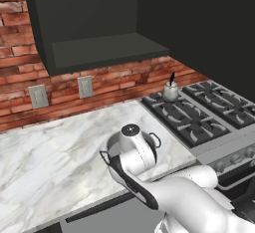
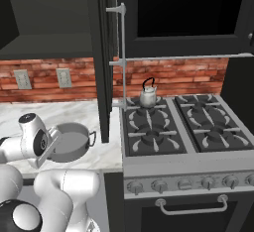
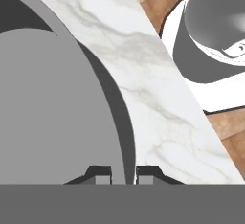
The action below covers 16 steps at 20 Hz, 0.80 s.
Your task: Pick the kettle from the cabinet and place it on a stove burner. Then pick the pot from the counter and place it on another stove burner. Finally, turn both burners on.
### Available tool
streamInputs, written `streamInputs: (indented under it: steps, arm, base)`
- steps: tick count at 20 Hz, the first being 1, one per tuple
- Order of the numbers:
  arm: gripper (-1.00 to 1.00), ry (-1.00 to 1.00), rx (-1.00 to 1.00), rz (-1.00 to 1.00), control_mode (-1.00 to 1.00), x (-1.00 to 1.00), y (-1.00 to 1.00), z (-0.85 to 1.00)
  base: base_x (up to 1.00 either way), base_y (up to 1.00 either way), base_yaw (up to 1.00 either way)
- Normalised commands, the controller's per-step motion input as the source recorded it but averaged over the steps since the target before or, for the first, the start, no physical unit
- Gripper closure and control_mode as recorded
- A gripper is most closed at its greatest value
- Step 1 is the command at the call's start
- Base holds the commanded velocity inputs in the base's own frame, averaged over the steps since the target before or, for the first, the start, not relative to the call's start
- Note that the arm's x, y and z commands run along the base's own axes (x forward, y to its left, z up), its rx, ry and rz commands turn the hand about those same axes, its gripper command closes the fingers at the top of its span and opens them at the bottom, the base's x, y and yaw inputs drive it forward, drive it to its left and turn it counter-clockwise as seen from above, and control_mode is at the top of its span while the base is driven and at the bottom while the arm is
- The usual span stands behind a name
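The stove stands to the right of the tabletop, and the kettle already sits upright on the rear left burner, its arched handle rising straight up and its spout too small to place. The cabinet niche above the tabletop holds nothing.

The pot rests flat on the tabletop near its front edge, just left of the stove. It is round, so its only long axis is the line through its two loop handles; one handle points toward the stove, and the other is hidden behind the arm.

The end effector is down at the pot's near rim. In the hand view its two fingertips stand close together with the thin pot wall running up between them, one tip inside the bowl and one outside over marble. I judge it clenched on the rim, grasping the pot.

The coming move probably turns on this: the free burners lie to the right of the pot, past the tabletop's edge, so a lift and a carry rightward would clear the grates.
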Motion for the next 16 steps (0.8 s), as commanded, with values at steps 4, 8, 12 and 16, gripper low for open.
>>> streamInputs:
  steps: [4, 8, 12, 16]
  arm:
    - [1.00, 0.00, 0.00, 0.00, -1.00, 0.00, 0.01, 0.00]
    - [1.00, 0.00, 0.00, 0.00, -1.00, 0.00, 0.02, 0.00]
    - [1.00, -0.02, 0.00, -0.02, -1.00, -0.15, 0.00, 0.00]
    - [1.00, -0.03, 0.00, -0.04, -1.00, -0.34, 0.00, 0.00]
  base:
    - [0.00, 0.00, 0.00]
    - [0.00, 0.00, 0.00]
    - [0.00, 0.00, 0.00]
    - [0.00, 0.00, 0.00]
